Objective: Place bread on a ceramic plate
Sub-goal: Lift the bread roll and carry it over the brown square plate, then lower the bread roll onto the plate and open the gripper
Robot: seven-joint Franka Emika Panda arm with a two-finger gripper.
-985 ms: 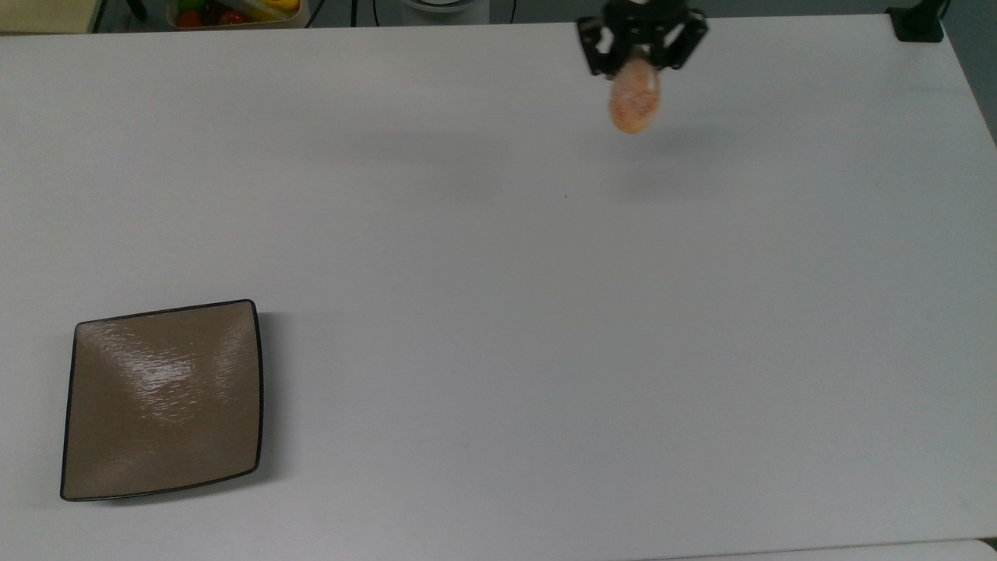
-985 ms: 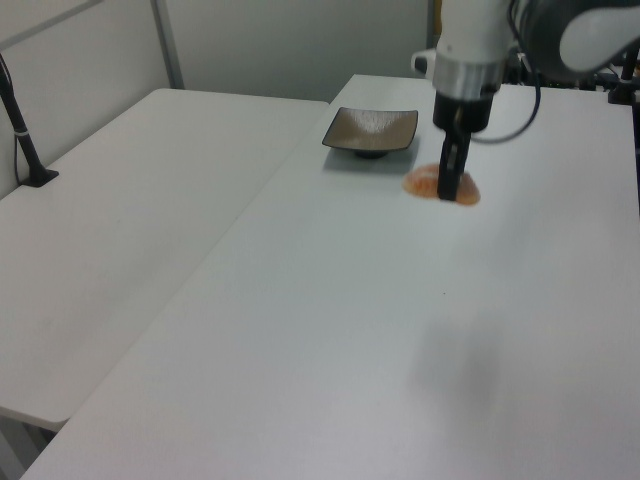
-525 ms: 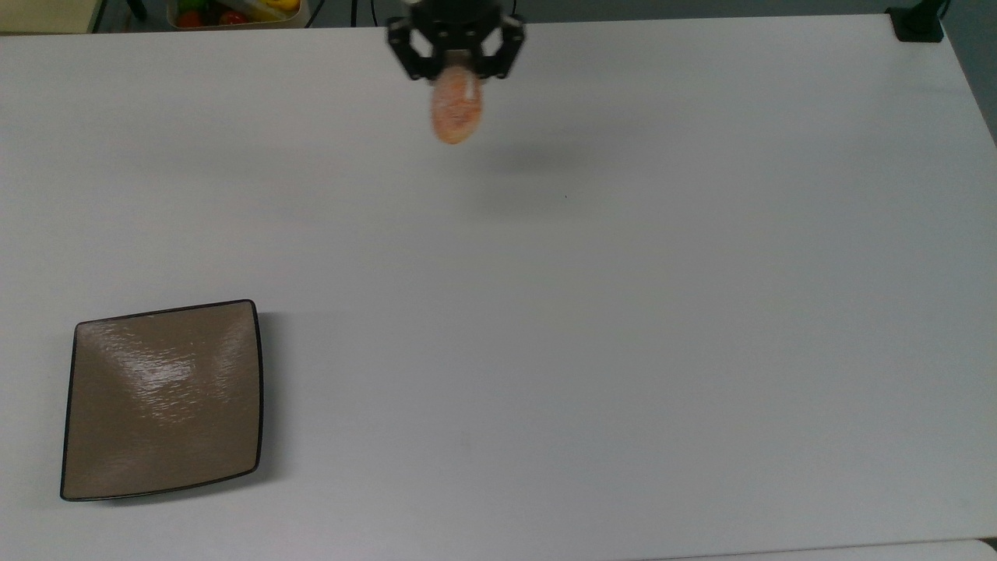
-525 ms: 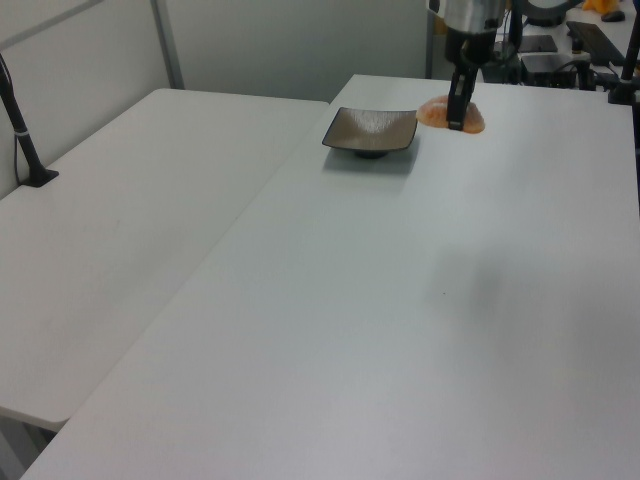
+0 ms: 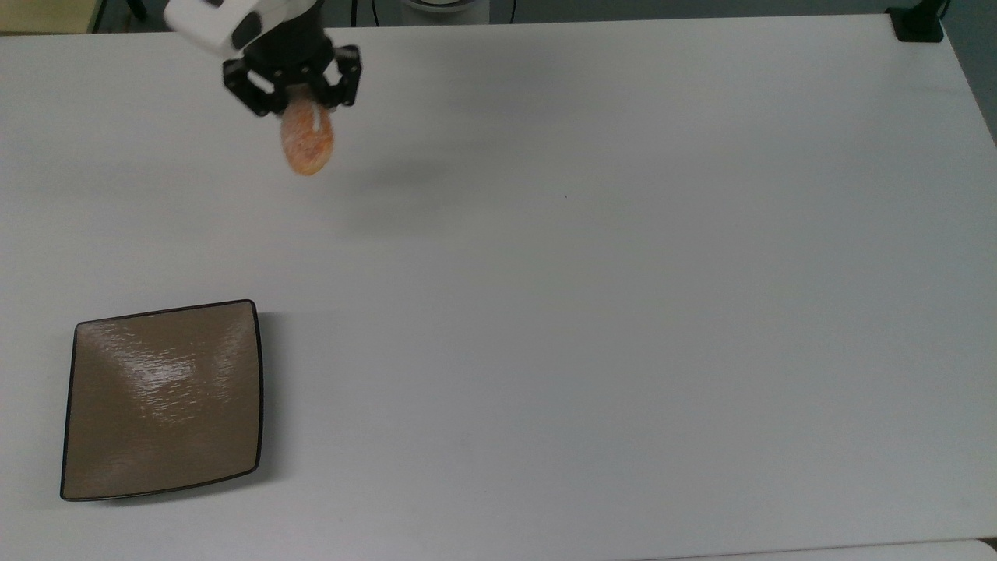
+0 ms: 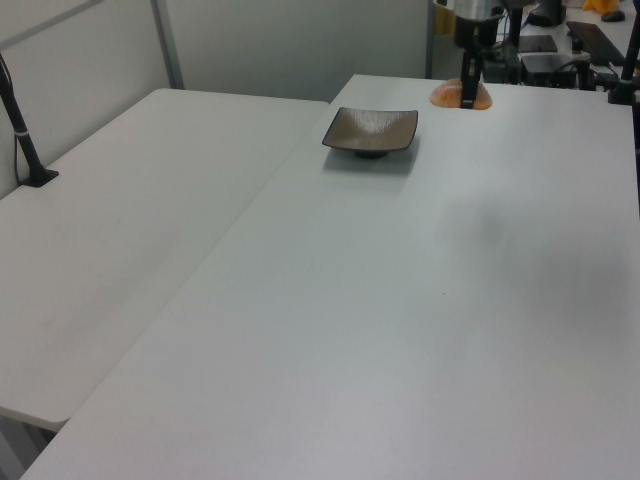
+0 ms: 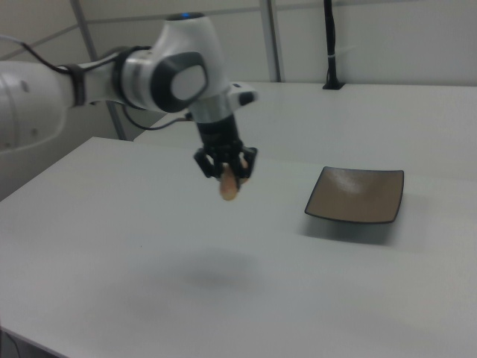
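The bread [image 5: 307,142], an oval orange-tan roll with a short white stripe, hangs in the air above the white table. My gripper [image 5: 295,100] is shut on its upper end at the top view's upper left. In the right view the gripper [image 7: 226,170] holds the bread [image 7: 228,186] well above the table, to the left of the ceramic plate [image 7: 358,195]. The square brown ceramic plate [image 5: 163,397] with a black rim lies bare at the top view's lower left. In the left view the bread [image 6: 461,95] hangs beyond and to the right of the plate [image 6: 371,130].
A second white table [image 6: 110,230] adjoins on the left view's left, with a black clamp post [image 6: 25,140] on it. A tub of coloured items [image 5: 234,12] sits past the table's far edge in the top view. A black clamp [image 5: 917,23] grips the top view's upper right corner.
My gripper has carried the bread across the table, from the top view's right to its upper left, and slightly lower in that view. The plate has stayed put.
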